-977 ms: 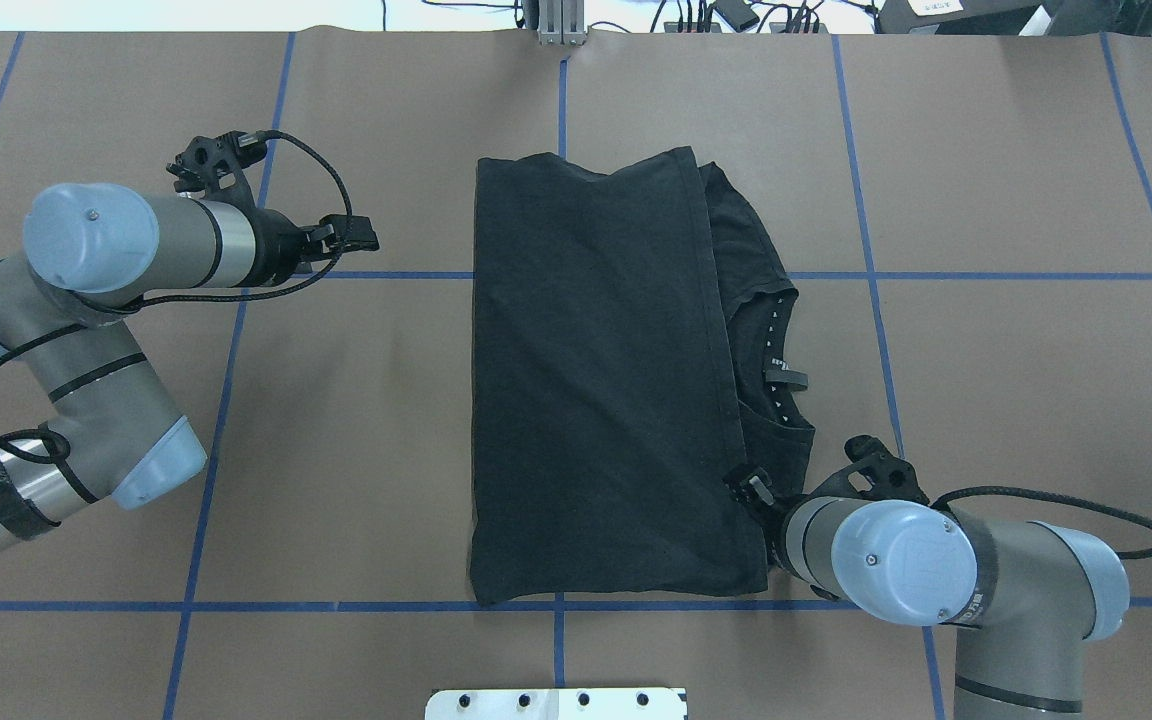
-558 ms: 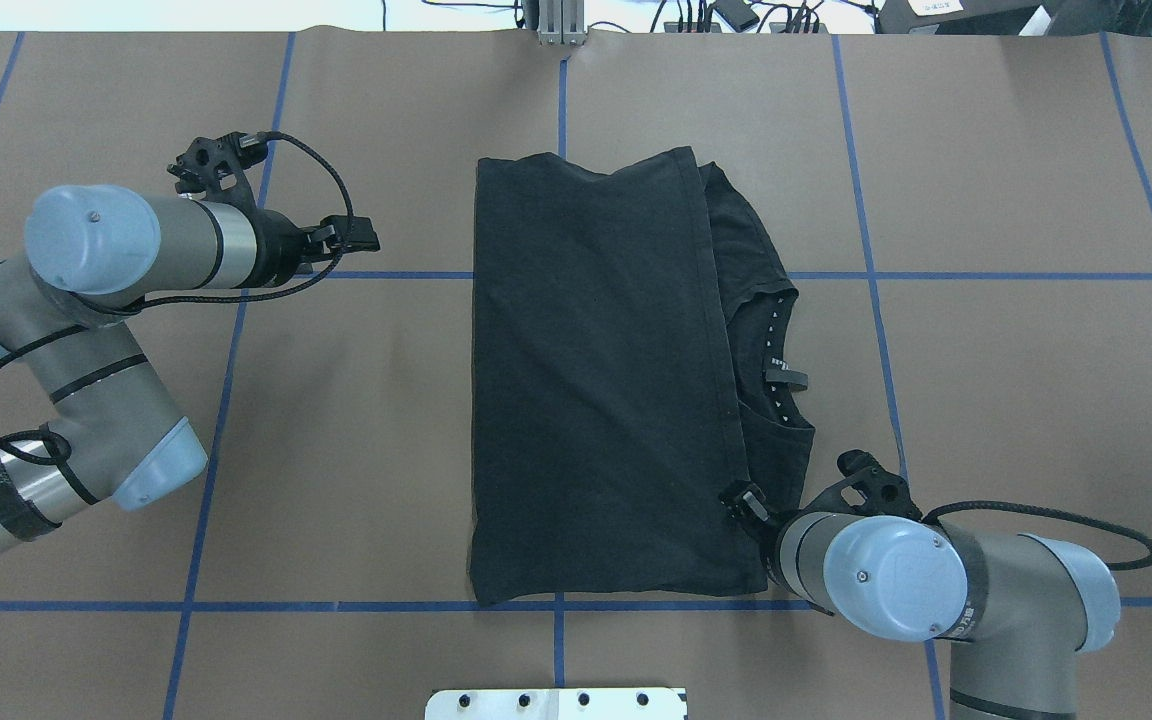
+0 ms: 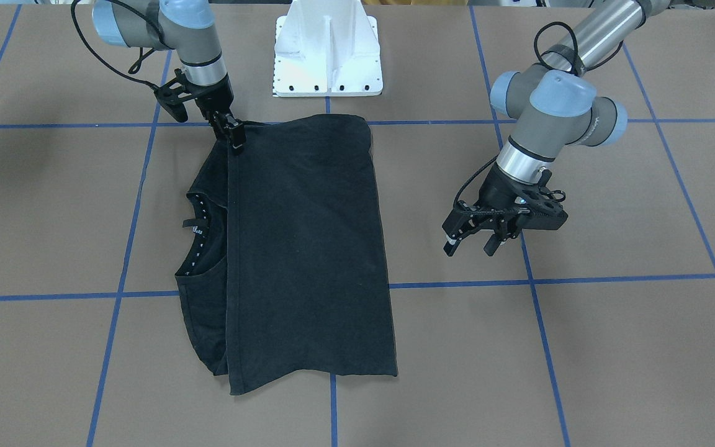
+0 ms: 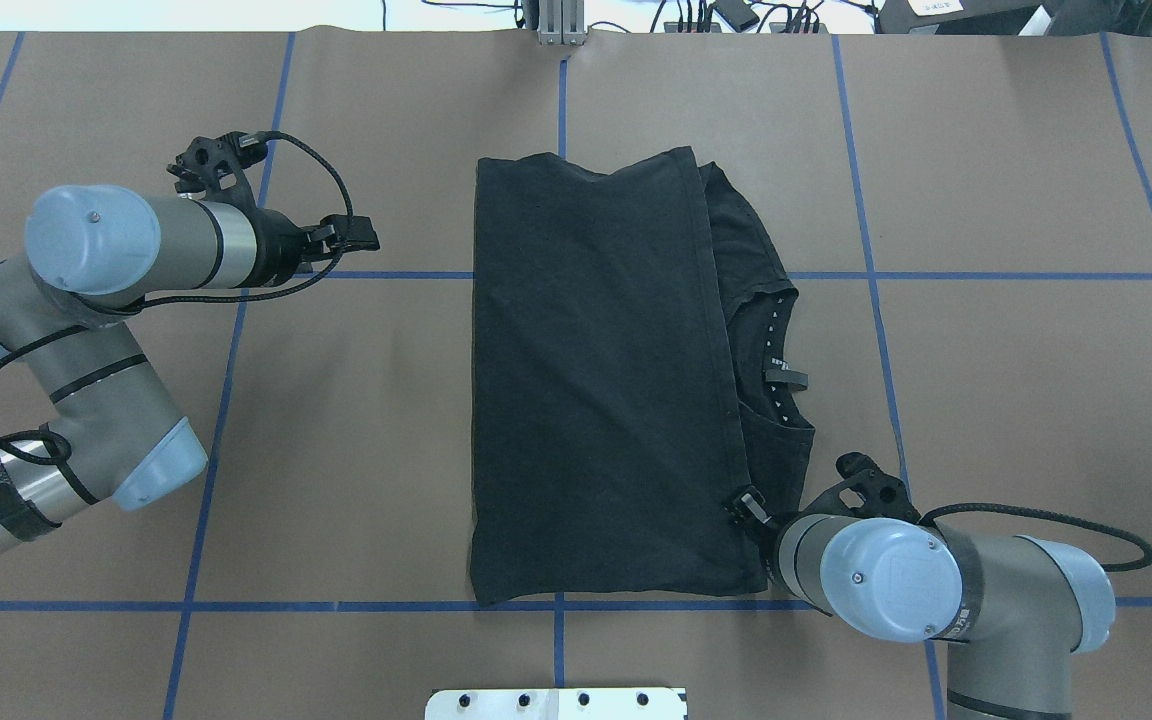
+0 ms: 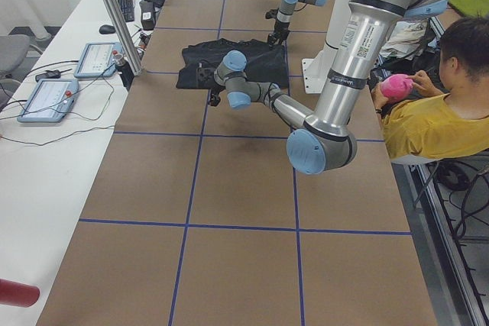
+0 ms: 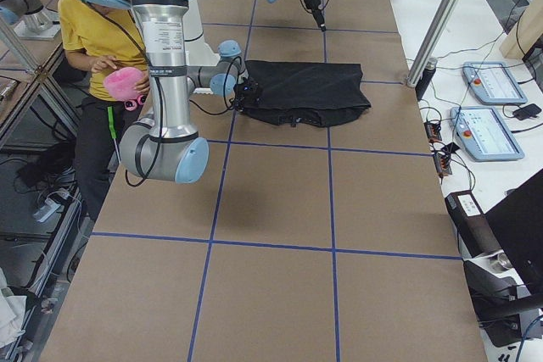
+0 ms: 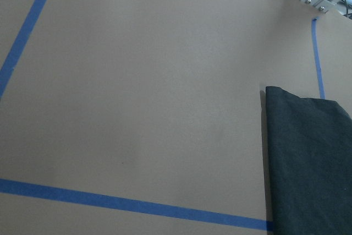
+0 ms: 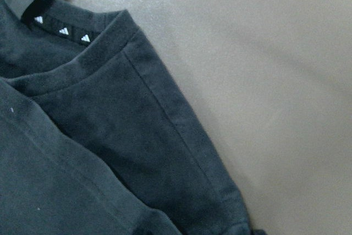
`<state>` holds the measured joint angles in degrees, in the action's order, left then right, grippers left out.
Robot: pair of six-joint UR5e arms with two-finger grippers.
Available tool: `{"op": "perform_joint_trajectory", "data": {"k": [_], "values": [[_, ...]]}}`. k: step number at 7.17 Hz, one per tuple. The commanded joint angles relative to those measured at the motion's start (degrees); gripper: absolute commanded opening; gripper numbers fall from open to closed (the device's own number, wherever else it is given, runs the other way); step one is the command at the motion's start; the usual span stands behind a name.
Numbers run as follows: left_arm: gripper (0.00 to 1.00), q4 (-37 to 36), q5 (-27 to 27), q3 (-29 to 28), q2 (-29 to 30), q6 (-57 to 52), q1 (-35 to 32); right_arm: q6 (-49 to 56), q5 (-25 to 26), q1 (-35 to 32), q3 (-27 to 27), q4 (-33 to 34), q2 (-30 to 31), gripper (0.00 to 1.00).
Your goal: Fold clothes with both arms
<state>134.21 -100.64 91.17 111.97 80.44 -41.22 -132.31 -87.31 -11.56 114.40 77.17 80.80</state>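
Note:
The black T-shirt (image 4: pixel 596 380) lies folded flat in the middle of the table, with its collar and small white logo (image 4: pixel 781 365) showing along its right side. It also shows in the front-facing view (image 3: pixel 301 248). My right gripper (image 4: pixel 748 508) is down at the shirt's near right corner, where the top layer's hem ends. In the front-facing view its fingers (image 3: pixel 236 138) are still well apart at that edge, starting to close. My left gripper (image 3: pixel 470 246) is open and empty, above bare table well to the left of the shirt; it also shows in the overhead view (image 4: pixel 364 237). The print is hidden.
The white pedestal base (image 3: pixel 328 56) stands at the robot's edge of the table. Blue tape lines (image 4: pixel 561 100) cross the brown table cover. A person in yellow (image 5: pixel 435 112) sits beside the robot. Tablets (image 5: pixel 50 99) lie on a side bench.
My right arm's elbow has slid a little toward the robot's edge, and its gripper has stayed at the shirt's corner. The shirt and the left arm have not moved.

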Motion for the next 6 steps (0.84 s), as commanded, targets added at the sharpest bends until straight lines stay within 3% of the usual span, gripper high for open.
{"op": "perform_joint_trajectory", "data": {"k": [1,6], "values": [[1.00,0.00,0.00,0.06,0.00,0.07,0.00,0.04,-0.05,-0.04,0.20,0.00,0.23,0.00],[1.00,0.00,0.35,3.21,-0.26,7.77,2.45,0.04,-0.49,-0.30,3.45,0.44,0.59,0.00]]}}
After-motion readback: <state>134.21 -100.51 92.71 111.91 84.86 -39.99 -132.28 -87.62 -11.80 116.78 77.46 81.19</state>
